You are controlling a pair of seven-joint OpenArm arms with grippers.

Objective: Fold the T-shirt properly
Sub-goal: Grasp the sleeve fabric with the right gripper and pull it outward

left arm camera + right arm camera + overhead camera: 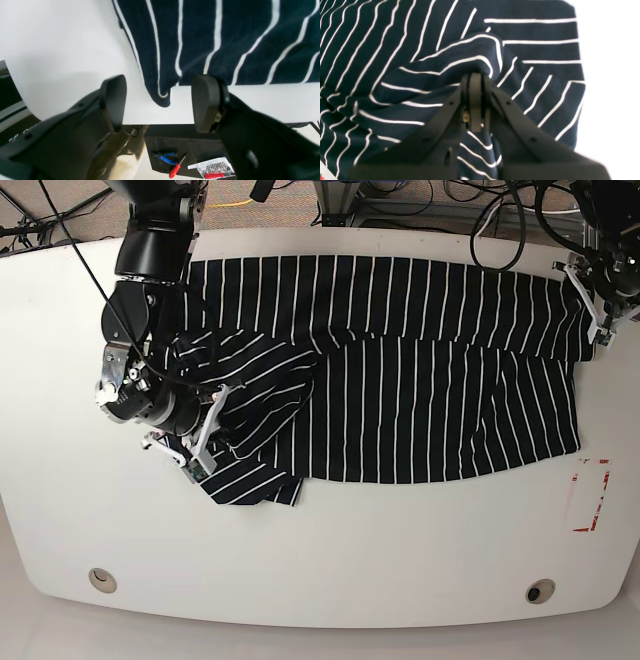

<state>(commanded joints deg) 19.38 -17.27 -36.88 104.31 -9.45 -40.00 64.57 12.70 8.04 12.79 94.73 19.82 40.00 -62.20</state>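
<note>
The T-shirt (420, 390), dark navy with thin white stripes, lies spread across the white table (330, 570); its left part is folded over and bunched. My right gripper (212, 430) is shut on a raised fold of that bunched fabric (480, 57), jaws pressed together (475, 77). At the shirt's far right corner my left gripper (592, 305) stands open. In the left wrist view a rounded corner of the T-shirt (162, 96) lies on the table between the two spread fingers (113, 100), touching neither, with the gripper (160, 105) holding nothing.
The table edge (160, 123) runs just under my left gripper. Below it lie blue pliers (166, 157), a red screwdriver (176, 168) and a bit case (215, 168). A red-marked rectangle (590, 495) sits on the table's right. Cables (500, 210) hang behind.
</note>
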